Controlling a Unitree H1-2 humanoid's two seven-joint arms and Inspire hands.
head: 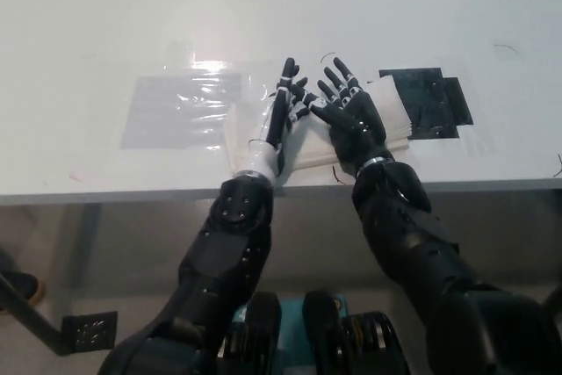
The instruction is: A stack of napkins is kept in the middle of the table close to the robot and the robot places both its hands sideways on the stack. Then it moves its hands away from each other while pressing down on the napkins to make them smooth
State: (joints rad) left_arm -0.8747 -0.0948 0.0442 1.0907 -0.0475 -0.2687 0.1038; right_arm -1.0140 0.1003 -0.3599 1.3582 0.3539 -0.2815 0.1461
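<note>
**Both hands on the napkin stack**

A pale, glossy counter (pixel 105 32) fills the upper part of the view, its near edge running across below my wrists. A stack of white napkins (pixel 397 116) lies at the middle of that near edge. To its left a grey, shiny rectangular patch (pixel 180 110) is stuck flat on the counter, and to its right a black patch (pixel 430 103) shows, touching or partly under the stack's far right corner.

My left hand (pixel 279 116) stands on its edge on the stack's left part, fingers stretched forward and lightly apart, holding nothing. My right hand (pixel 351 116) lies just beside it on the stack, palm tilted upward, fingers spread and gripping nothing. The fingertips of the two hands nearly meet over the middle of the napkins. Both forearms rise from below the counter edge.
</note>
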